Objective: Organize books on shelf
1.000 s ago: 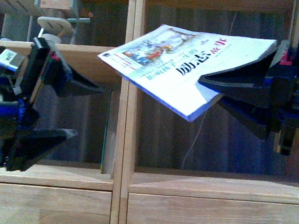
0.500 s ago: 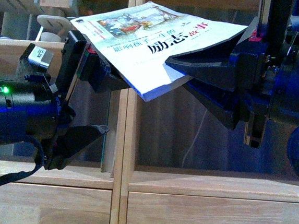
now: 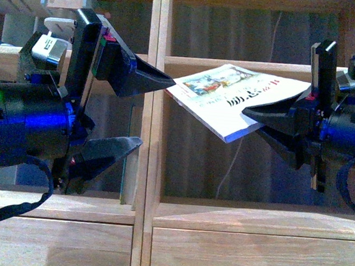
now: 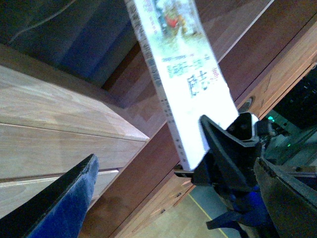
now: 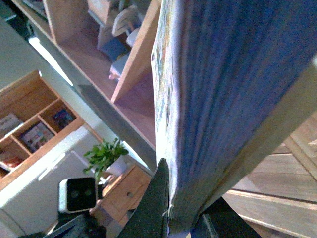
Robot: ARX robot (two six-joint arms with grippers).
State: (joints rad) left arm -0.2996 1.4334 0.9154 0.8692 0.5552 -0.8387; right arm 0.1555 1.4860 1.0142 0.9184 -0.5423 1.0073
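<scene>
While the right fingers (image 3: pixel 279 112) clamp the right-hand edge of the white paperback (image 3: pixel 228 91), the book hangs tilted, cover up, in front of the right compartment of the shelf (image 3: pixel 142 229), its free corner reaching towards the central divider. The left fingers (image 3: pixel 139 73) gape wide with nothing between them, the upper tip just beside that corner; whether they touch, I cannot tell. A dark teal book (image 3: pixel 126 184) stands upright in the left compartment against the divider.
</scene>
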